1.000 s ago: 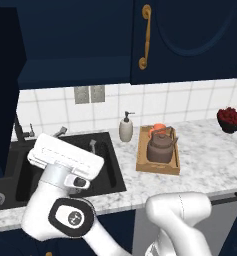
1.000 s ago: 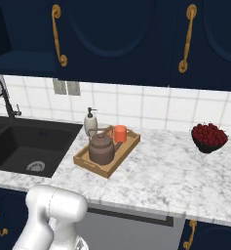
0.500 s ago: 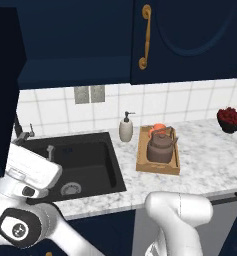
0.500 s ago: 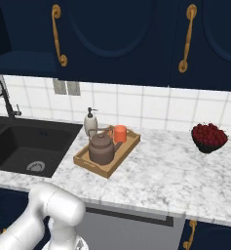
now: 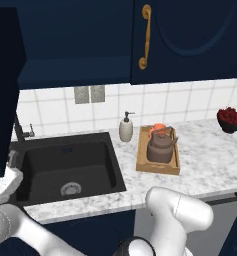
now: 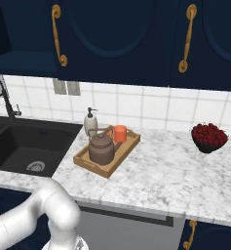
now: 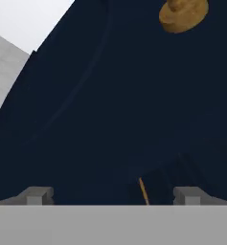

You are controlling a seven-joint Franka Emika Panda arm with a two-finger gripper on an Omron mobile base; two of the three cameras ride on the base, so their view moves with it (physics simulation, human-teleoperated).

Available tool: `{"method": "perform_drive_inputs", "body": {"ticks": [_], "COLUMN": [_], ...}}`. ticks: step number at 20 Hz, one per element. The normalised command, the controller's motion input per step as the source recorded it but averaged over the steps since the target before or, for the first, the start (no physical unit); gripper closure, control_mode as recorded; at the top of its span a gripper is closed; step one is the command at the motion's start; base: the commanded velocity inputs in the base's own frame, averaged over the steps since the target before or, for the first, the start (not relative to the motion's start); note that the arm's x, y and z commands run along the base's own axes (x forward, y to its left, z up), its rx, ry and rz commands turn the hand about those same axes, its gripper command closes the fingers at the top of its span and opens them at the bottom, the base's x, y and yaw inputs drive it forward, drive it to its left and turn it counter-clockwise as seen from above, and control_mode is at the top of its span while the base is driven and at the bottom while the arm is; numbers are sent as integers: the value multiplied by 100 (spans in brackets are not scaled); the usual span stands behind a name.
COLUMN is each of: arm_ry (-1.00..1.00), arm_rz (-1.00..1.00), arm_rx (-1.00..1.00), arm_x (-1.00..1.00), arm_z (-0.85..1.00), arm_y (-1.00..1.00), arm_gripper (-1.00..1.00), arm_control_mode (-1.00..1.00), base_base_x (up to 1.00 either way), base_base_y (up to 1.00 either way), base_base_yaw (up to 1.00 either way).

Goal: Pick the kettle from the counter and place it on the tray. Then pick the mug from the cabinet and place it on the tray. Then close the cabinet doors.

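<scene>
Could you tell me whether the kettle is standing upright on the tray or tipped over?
Upright. The kettle sits on its base inside the tray, handle arched on top, with the mug just behind it.

One dark bronze kettle (image 6: 101, 149), one orange-red mug (image 6: 120, 134), one light-brown wooden tray (image 6: 122, 156), one cream soap dispenser (image 6: 90, 123), one dark bowl of red fruit (image 6: 209, 138), one black sink (image 6: 19, 146), two long brass door handles (image 6: 186, 39).

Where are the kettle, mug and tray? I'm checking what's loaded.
kettle (image 6: 101, 150), right base view, middle of its body.
mug (image 6: 120, 134), right base view, its orange side.
tray (image 6: 132, 144), right base view, far-right rim.
</scene>
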Motion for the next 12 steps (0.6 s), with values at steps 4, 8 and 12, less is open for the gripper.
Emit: {"method": "perform_drive_inputs", "body": {"ticks": [4, 8, 12], "arm_ry": [4, 6, 13], "arm_rz": [-20, -23, -26], "arm_rx": [0, 0, 11], "arm_x": [-4, 0, 0], "arm_z": [31, 48, 51], "arm_y": [59, 18, -29], "arm_gripper": [-100, -100, -100], "arm_control_mode": [-100, -100, -100], "base_base_x": [0, 0, 0], "base_base_y": [0, 0, 0], "base_base_yaw": [0, 0, 0]}}
